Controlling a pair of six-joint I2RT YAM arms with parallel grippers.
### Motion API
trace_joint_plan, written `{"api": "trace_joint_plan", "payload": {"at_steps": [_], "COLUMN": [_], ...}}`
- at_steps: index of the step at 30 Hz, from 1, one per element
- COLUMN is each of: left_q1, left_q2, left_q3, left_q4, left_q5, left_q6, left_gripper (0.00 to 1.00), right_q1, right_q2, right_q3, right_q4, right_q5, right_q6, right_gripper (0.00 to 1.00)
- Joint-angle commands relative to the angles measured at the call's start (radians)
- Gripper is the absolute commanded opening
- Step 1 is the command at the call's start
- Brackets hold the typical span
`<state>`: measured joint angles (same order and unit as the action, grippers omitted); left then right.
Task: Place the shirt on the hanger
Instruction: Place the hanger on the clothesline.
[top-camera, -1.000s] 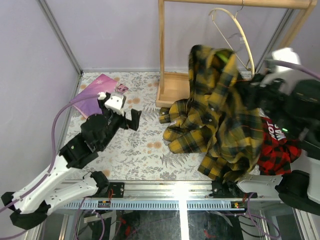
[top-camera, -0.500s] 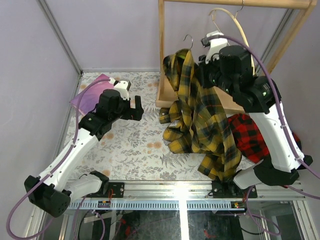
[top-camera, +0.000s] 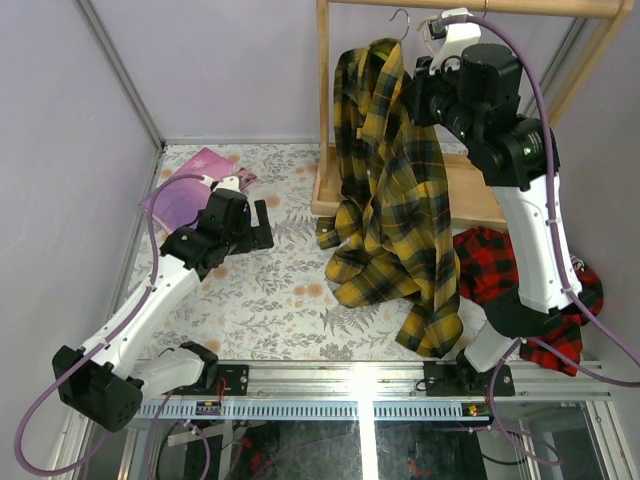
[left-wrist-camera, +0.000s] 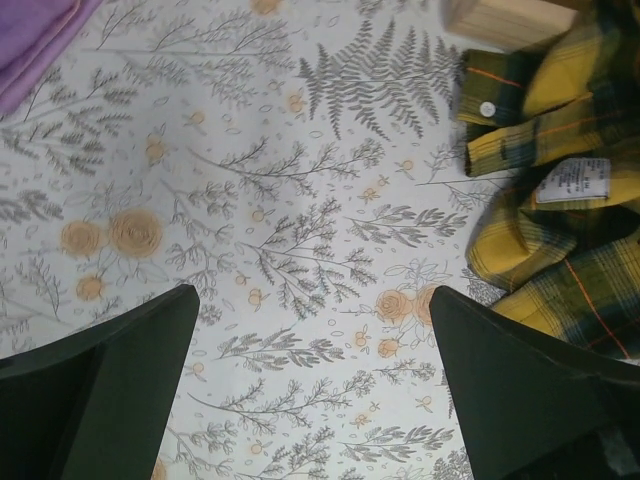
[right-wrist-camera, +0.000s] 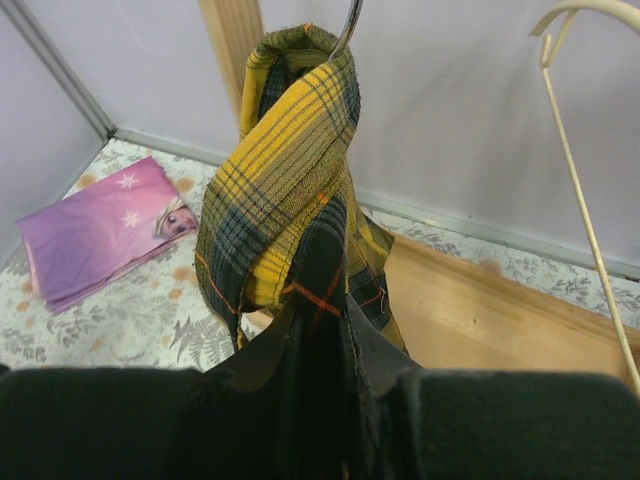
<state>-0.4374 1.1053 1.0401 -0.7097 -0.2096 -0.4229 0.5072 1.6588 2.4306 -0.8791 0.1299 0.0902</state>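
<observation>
R arm is held high and bent at the elbow, its wrist beside the top rail of the wooden rack (top-camera: 323, 100). The right gripper (right-wrist-camera: 320, 315) is seen nearly closed, w/ a fold of the shirt (top-camera: 395, 200) pinched btwn its jaws just under the collar. L arm is stretched low and forward, well left of the rack. The left gripper (left-wrist-camera: 312, 295) is held wide open w/ nothing in it, pointed down at the floral tablecloth (top-camera: 290, 290).

The shirt is soft yellow-and-black plaid flannel, hung in a long bunched drape. Its long axis is set vertically: collar up by the rail, tails and a cuff pooled at the rack's foot. The hanger (top-camera: 400, 17) is mostly covered by the collar; only its thin silver hook is shown, pointed up just below the rail. Whether it is caught on the rail cannot be told.

A cream curved hanger (right-wrist-camera: 585, 150) is seen near the rail, right of the shirt. A red-and-black plaid garment (top-camera: 490, 265) is heaped right of the rack's base.
</observation>
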Motion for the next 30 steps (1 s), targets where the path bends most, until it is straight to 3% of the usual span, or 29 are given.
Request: {"api": "trace_joint_plan", "payload": {"at_steps": [1,7,18,30], "left_q1": [0.005,0.004,0.006,0.005], "left_q2": [0.016,0.034,-0.123,-0.17], "left_q3": [0.012,0.02,-0.067,-0.115], "left_q4": [-0.084,-0.11,-0.027,0.001], "left_q5": [-0.076,-0.034,0.061,0.048], "left_q6": [-0.111,-0.035,0.078,0.073], "left_gripper": [1.0,1.0,1.0,1.0], "right_q1": [-0.042,-0.066,-0.077,-0.097], "right_q2": [0.035,0.063,0.009,0.142], "right_q3": [0.056,0.069,-0.048,0.048], "right_q4": [0.226,0.308,0.44,0.47], "right_q5": [-0.024,-0.023,-0.025,0.094], "right_q6": [-0.007,-0.011,-0.046,-0.078], "right_gripper": [0.0,0.0,0.0,0.0]}}
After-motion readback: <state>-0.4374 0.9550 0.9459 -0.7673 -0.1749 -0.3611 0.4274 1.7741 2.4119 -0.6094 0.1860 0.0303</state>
